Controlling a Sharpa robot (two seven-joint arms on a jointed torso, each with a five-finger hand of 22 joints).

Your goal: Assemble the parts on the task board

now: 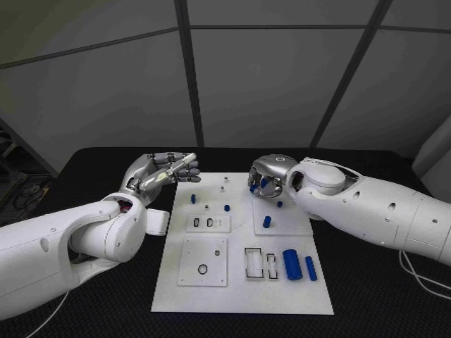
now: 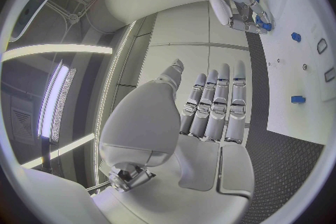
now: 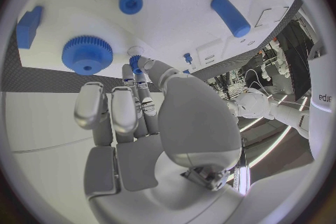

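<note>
Fingers: the left hand (image 1: 163,171) has fingers (image 2: 217,102) straight, together and holding nothing, beside the task board's (image 1: 185,296) far left corner. The right hand (image 1: 269,176) pinches a small blue gear (image 3: 135,62) at its fingertips over the board's far right part.

Near edge of the board: two blue cylinders (image 1: 299,265) lie loose beside empty rectangular slots (image 1: 254,261). Mid-board: a blue piece (image 1: 267,222) lies unseated. Far part: small blue pegs (image 1: 194,199) stand upright; a larger blue gear (image 3: 87,54) sits on the board.

Judgement: assembly is early; most parts remain unplaced.
</note>
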